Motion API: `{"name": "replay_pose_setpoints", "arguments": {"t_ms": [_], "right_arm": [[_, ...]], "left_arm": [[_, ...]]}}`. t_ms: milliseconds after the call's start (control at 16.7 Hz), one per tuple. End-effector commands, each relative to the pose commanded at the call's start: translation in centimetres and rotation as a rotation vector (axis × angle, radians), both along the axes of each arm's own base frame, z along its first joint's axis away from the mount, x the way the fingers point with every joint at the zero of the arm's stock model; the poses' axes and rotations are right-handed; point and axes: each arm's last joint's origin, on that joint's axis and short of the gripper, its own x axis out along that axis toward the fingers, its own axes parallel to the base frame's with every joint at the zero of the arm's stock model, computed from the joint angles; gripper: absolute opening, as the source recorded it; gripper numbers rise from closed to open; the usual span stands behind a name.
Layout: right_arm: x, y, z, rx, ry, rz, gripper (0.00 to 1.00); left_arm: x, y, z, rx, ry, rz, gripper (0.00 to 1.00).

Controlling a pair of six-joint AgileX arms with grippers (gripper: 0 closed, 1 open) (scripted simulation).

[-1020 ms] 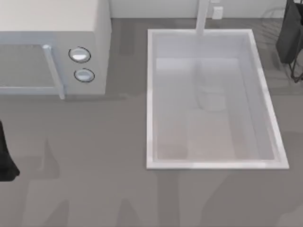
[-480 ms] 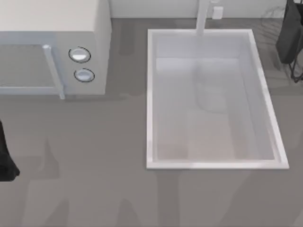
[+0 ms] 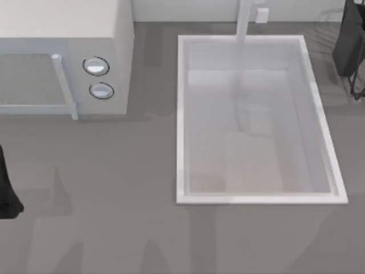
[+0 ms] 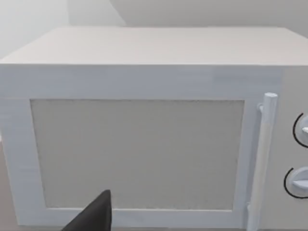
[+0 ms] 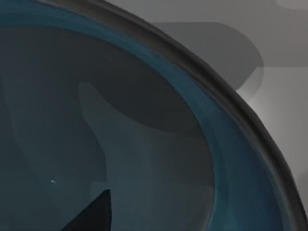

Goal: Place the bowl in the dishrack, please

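At the counter's far right corner are the dishrack wires, and my right arm (image 3: 349,43) is out of the top view; its wrist camera looks into the blue-rimmed bowl (image 5: 120,125), grip unclear. Left arm (image 3: 7,191) waits at the counter's left edge.

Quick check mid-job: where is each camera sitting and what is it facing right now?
Top view: overhead, looking down on sink, microwave, dishrack; dark arm part at the left edge.
Left wrist view: faces the microwave door; a dark fingertip shows.
Right wrist view: close over the bowl; fingertip shows.
Shared: microwave, top and left wrist.
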Motion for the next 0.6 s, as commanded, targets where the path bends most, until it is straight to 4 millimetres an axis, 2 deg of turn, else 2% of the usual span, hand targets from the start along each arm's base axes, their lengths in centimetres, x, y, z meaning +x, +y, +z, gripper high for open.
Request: {"name": "replay_pose_setpoints", "arguments": {"t_ms": [120, 600], "right_arm": [[0.0, 0.0, 0.0, 0.0, 0.0, 0.0, 1.0], [0.0, 0.0, 0.0, 0.0, 0.0, 0.0, 0.4]], "left_arm": [[0.0, 0.0, 0.0, 0.0, 0.0, 0.0, 1.0], [0.0, 0.0, 0.0, 0.0, 0.0, 0.0, 1.0]]}}
